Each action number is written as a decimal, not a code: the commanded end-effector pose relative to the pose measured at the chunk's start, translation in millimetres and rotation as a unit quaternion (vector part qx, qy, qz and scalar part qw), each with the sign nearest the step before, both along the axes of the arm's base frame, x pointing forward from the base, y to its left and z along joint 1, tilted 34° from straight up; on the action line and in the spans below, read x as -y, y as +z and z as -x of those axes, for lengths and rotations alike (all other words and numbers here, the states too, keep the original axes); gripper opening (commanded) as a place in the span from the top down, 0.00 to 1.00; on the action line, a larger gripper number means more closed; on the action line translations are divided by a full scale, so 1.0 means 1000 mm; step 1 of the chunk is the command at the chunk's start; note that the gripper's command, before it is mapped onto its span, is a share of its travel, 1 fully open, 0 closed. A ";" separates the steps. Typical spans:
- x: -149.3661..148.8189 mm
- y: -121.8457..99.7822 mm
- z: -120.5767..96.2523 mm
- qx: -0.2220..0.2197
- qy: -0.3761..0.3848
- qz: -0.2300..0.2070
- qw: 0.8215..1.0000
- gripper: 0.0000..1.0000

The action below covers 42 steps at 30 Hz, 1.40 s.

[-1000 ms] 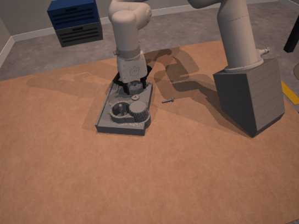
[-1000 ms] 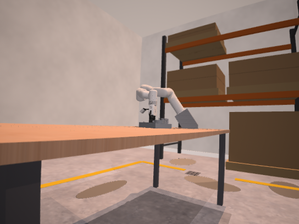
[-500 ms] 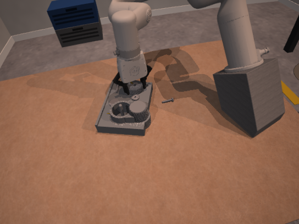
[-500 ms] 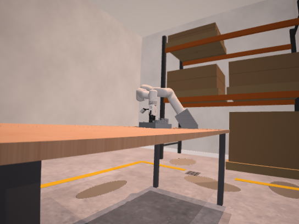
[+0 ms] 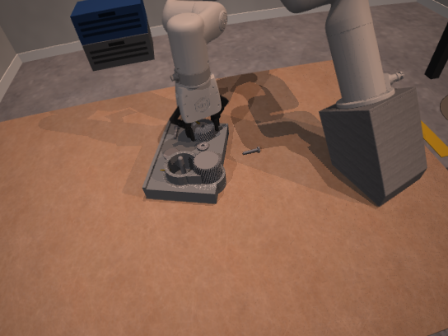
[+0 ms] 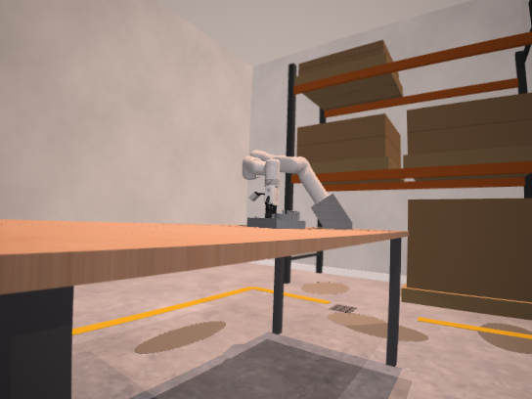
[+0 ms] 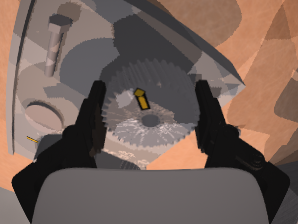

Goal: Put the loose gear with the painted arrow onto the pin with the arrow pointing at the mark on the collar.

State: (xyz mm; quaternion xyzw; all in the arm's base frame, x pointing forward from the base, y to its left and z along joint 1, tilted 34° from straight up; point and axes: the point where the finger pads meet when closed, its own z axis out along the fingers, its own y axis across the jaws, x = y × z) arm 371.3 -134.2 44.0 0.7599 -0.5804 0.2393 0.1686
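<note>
The gripper has its jaws clamped on the toothed rim of the gear, held wide by it. The gear's yellow arrow faces the wrist camera. In the top view the gear hangs over the far end of the case on the table, at 1 o'clock from the pin.
</note>
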 end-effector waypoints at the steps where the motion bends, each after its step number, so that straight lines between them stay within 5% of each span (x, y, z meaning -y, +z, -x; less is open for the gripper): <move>1: -0.005 0.006 -0.001 0.003 0.003 0.000 1.000 1.00; 42: -0.039 0.059 0.010 0.003 0.003 0.000 1.000 1.00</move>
